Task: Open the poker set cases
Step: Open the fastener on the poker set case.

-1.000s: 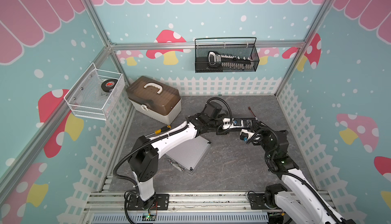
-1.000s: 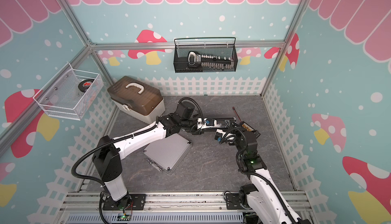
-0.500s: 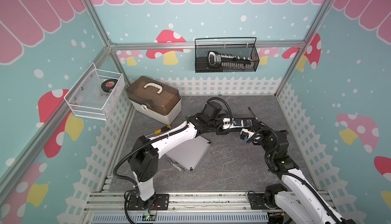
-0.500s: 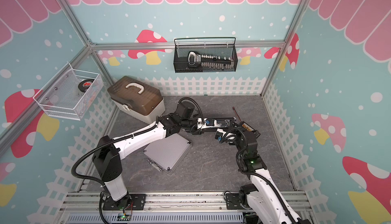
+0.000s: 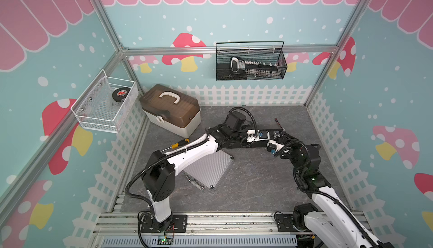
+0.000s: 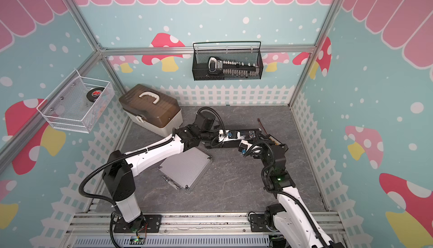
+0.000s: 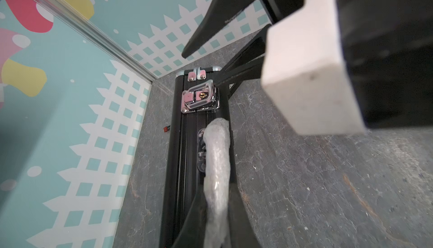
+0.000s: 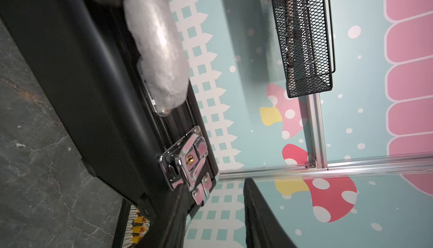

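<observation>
One claw (image 7: pixel 216 188) around black case (image 7: pixel 174 164) handle (image 7: pixel 216 141)

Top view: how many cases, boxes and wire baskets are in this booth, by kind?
Flat cases: 2 (black case standing on edge, silver case lying flat)
Boxes: 1 (white box with a brown lid)
Wire baskets on the walls: 2 (white basket, black basket)
Total: 5

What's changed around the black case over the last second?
Nothing visibly moved. The left gripper stays shut on the wrapped handle of the black case. The right gripper stays open with one finger at the latch. The silver case still lies flat and closed.
</observation>
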`<state>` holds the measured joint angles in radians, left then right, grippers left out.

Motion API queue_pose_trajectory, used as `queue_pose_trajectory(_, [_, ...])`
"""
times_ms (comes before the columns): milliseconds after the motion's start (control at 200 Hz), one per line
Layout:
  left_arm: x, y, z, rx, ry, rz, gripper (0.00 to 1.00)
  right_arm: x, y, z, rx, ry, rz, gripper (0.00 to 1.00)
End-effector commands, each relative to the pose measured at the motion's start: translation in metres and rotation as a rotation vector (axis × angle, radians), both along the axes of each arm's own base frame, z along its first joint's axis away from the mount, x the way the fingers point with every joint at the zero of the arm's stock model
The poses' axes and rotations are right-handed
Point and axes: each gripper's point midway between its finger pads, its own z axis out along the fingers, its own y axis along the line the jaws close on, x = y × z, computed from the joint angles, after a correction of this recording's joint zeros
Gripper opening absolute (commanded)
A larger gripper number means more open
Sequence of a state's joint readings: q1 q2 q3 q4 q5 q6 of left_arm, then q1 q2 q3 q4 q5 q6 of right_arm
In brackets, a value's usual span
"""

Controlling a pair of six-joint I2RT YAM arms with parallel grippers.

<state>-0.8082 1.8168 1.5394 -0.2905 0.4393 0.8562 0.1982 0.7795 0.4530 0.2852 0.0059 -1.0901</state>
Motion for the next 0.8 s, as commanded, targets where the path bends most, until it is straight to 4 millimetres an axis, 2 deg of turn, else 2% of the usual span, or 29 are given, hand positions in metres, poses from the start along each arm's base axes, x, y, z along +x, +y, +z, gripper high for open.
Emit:
queue_pose_trajectory(0, [-0.054,-0.015,-0.017,0.028,0.090,-0.213,0.00,-0.004,-0.002,0.073,0.055,-0.234,-0.008,0.39])
queue_pose_trajectory(220, [-0.050,-0.015,-0.019,0.038,0.082,-0.195,0.00,-0.013,-0.002,0.070,0.073,-0.211,0.005,0.38])
queue_pose_trajectory(350, [-0.049,-0.016,-0.019,0.035,0.084,-0.191,0.00,-0.022,0.002,0.066,0.122,-0.171,0.036,0.42])
queue_pose_trajectory(445, [-0.048,-0.017,-0.020,0.032,0.087,-0.183,0.00,-0.030,0.013,0.059,0.190,-0.086,0.100,0.52])
queue_pose_trajectory(565, [-0.047,-0.018,-0.019,0.019,0.092,-0.171,0.00,-0.046,0.036,0.044,0.278,0.106,0.225,0.56])
queue_pose_trajectory(675, [-0.046,-0.017,-0.017,0.021,0.084,-0.164,0.00,-0.057,0.048,0.026,0.318,0.251,0.283,0.53])
queue_pose_trajectory(795, [-0.043,-0.014,-0.013,0.013,0.080,-0.156,0.00,-0.060,0.053,0.013,0.371,0.310,0.315,0.43])
